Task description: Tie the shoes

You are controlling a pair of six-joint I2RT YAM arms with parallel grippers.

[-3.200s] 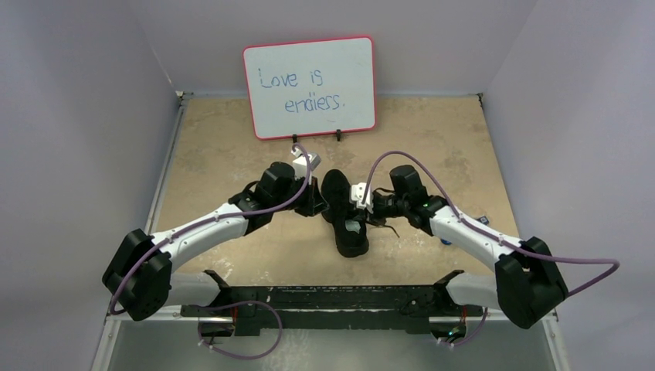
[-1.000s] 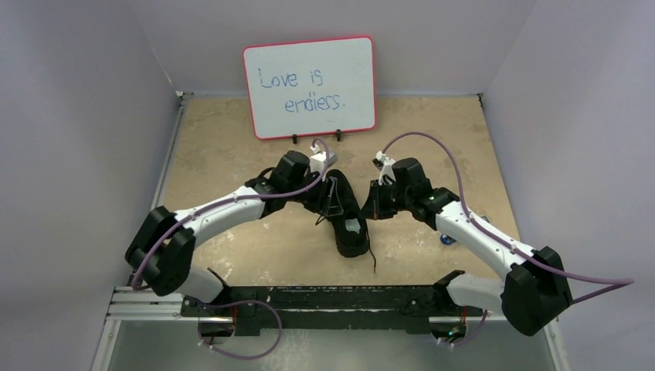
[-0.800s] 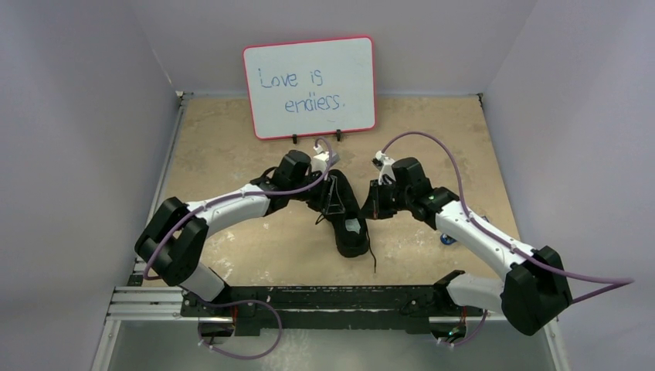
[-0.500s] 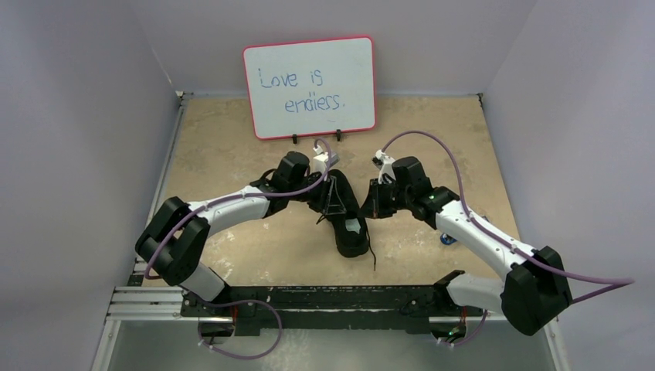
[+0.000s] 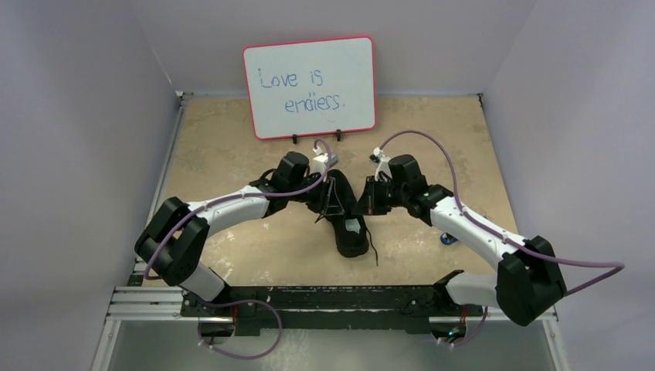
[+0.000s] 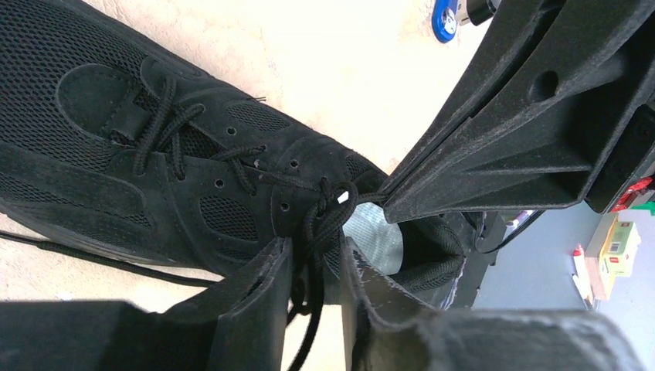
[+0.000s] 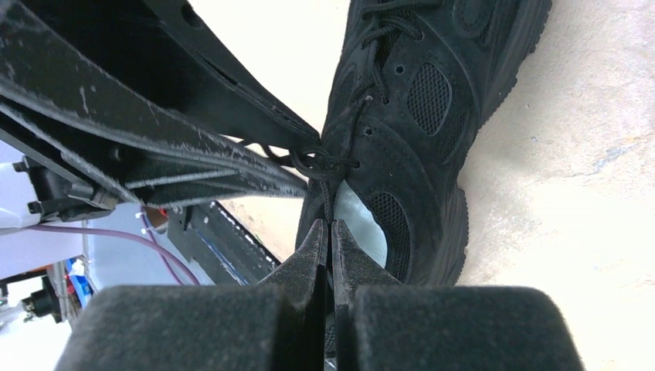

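The black shoe [image 5: 349, 236] lies mid-table, toe toward the whiteboard, its pale inner sole [image 5: 354, 226] showing. My left gripper [image 5: 330, 189] is over its laced part. In the left wrist view [image 6: 313, 270] it is part open around a doubled strand of black lace [image 6: 328, 220] coming off the knot. My right gripper [image 5: 369, 202] is at the shoe's right side. In the right wrist view [image 7: 330, 232] it is shut on a thin lace running down from the knot [image 7: 323, 164]. One loose lace end [image 5: 373, 253] trails toward the near edge.
A whiteboard [image 5: 309, 86] with writing stands at the back. A small blue-and-black gadget [image 5: 447, 239] lies right of the shoe, beside my right arm. A black rail [image 5: 324, 297] runs along the near edge. Grey walls close in both sides.
Both grippers are still at the shoe with lace in them. Over the last second the right gripper moved slightly left toward the shoe; the left gripper stayed put.
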